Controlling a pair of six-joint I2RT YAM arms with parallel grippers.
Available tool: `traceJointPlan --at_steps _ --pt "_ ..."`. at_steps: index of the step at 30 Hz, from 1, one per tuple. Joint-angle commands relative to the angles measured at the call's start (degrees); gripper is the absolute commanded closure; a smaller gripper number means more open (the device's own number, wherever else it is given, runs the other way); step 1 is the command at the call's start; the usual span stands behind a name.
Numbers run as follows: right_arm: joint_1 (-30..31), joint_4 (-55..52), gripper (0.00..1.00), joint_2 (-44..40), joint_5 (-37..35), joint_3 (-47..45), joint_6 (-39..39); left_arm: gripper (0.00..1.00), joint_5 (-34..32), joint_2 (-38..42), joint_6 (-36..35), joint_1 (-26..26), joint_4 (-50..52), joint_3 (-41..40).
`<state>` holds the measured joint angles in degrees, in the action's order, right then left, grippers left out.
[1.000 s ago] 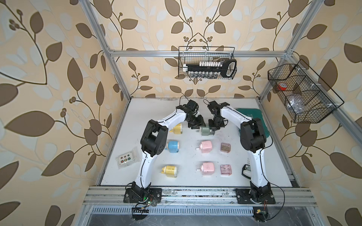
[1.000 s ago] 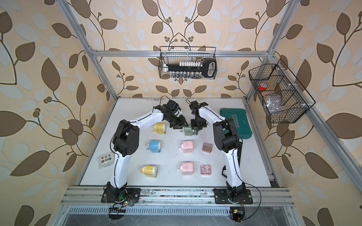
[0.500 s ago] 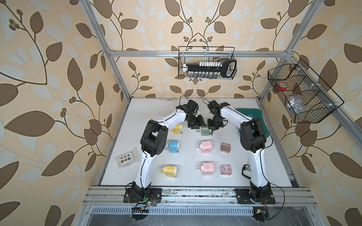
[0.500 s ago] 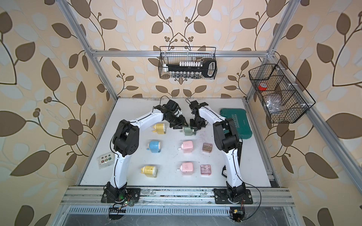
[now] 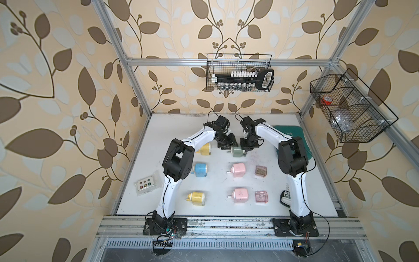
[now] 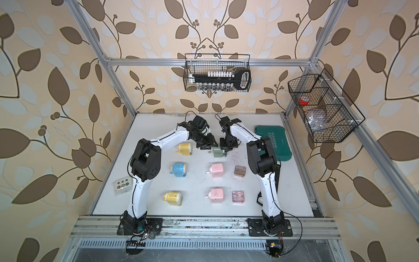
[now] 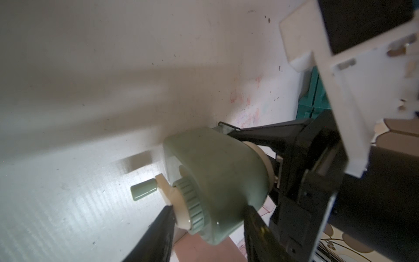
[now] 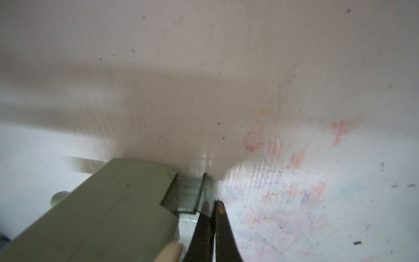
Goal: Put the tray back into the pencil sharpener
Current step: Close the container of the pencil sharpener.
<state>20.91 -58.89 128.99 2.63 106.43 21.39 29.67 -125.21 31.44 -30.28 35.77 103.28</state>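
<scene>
Green pencil sharpener (image 7: 217, 172) sits on the white table (image 5: 172, 127), far row, between both arms. Left gripper (image 7: 206, 215) clamps its body. Clear tray (image 8: 188, 195) is part-way into the slot. Right gripper (image 8: 214, 205), jaws pressed together, rests against the tray's outer end.

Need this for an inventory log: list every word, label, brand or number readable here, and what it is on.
None can be quoted with confidence.
Teal case: white lettering and arrow marks on its lid, too blurred to read.
Black device by the right arm's base: white label, print too small.
Button box: coloured dots, no legible text.
Green pencil sharpener and its tray: no markings visible.
</scene>
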Motion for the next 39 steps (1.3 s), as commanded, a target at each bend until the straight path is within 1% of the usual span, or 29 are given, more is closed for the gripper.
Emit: traceJointPlan --at_steps 1,5,12,20,26,31,34,35,36,39 --pt "0.34 0.78 0.94 -2.9 2.79 -0.25 0.1 0.5 -3.92 -1.67 -0.44 0.06 5.83 -1.51" --pt "0.0 0.2 0.9 -3.48 2.67 -0.34 0.08 0.5 -4.01 -1.68 -0.48 0.09 5.89 -1.55" --pt "-0.52 0.54 0.86 -4.28 3.33 -1.31 0.2 0.5 -4.01 -1.6 -0.4 0.05 5.89 -1.77" --pt "-1.64 0.56 0.86 -7.11 3.04 -2.62 0.17 0.5 -4.01 -1.59 -0.38 0.07 5.81 -1.77" --pt "-4.69 3.12 0.85 -11.19 5.44 -7.35 0.5 0.5 -4.09 -1.46 -0.38 0.05 5.8 -1.82" --pt "-7.35 5.46 0.89 -12.79 7.49 -11.31 0.34 0.5 -4.09 -1.35 -0.22 0.03 5.8 -1.76" --pt "-8.39 7.61 0.94 -12.97 9.12 -13.87 0.23 0.5 -4.09 -1.18 -0.24 0.0 5.89 -1.77" --pt "-8.58 7.97 0.98 -12.68 9.35 -14.33 0.23 0.5 -4.09 -1.25 -0.23 0.02 5.89 -1.71" --pt "-8.75 8.22 1.0 -12.18 9.78 -14.62 0.23 0.5 -4.09 -1.23 -0.24 0.04 5.89 -1.76" --pt "-8.91 9.26 1.0 -10.9 10.72 -15.2 0.11 0.5 -4.01 -1.24 -0.23 0.0 5.81 -1.77"
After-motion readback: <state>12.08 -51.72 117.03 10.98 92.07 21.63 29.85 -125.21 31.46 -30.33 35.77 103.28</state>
